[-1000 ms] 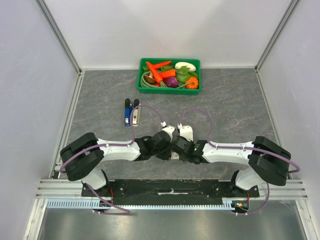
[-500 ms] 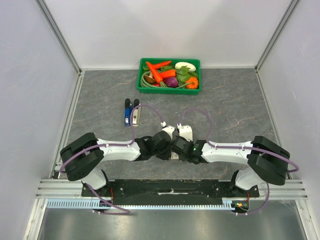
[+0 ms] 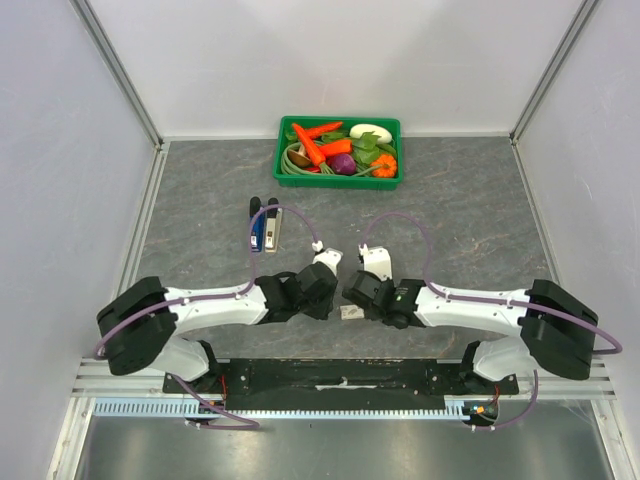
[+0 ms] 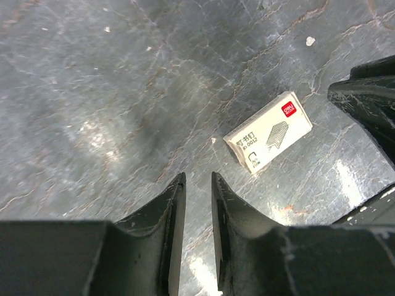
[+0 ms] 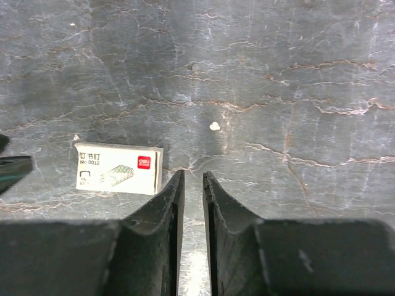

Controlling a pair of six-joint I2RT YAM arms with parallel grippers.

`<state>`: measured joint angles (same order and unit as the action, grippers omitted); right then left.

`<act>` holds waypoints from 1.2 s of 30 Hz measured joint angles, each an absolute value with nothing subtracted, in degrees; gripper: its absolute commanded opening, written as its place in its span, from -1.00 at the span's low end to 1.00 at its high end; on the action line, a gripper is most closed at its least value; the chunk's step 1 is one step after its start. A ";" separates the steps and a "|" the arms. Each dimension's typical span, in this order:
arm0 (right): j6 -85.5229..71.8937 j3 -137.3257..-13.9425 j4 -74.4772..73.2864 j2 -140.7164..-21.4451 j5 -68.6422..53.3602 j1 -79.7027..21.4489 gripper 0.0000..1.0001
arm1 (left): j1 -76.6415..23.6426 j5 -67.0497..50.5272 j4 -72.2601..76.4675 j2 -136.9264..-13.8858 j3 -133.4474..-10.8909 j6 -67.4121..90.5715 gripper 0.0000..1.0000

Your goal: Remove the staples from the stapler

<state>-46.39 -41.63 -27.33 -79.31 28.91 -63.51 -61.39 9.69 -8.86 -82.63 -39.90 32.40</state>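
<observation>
The stapler (image 3: 274, 233) is being left lying on the left half of the tabletop (image 3: 470, 230), about midway between its near and far edges. Its long axis is running near to far, and its black end is being pointed toward the far edge. It is being shown as a narrow cream-white body with black parts, set parallel to and just beside a blue stapler (image 3: 257, 226) on its left.

The left fingers (image 4: 170, 209) are being held a narrow gap apart above the bare grey surface, with nothing gripped between them. The right fingers (image 5: 170, 206) are likewise being held slightly apart and empty. A small white staple box (image 3: 349, 312) is being left flat close to the near edge, between the two wrists and well apart from the stapler.

Compared with a second ago, the two arms are being drawn apart from where they were bunched together over the box, their elbows being swung outward. The stapler is being left unmoved.
</observation>
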 measured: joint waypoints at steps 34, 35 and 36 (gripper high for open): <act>-51.88 -46.72 -21.26 -88.18 21.17 -74.02 0.11 | -61.49 20.91 -29.52 -41.58 -41.56 31.46 -0.08; -52.18 -46.78 -21.30 -88.40 21.61 -74.02 0.11 | -61.49 20.91 -29.63 -41.43 -41.47 31.46 -0.08; -52.60 -47.00 -21.37 -88.82 22.31 -74.02 0.11 | -61.49 20.91 -29.74 -41.32 -41.34 31.46 -0.08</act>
<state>-52.60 -47.00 -21.37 -88.82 22.31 -74.02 -61.49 20.91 -29.74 -41.32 -41.34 31.46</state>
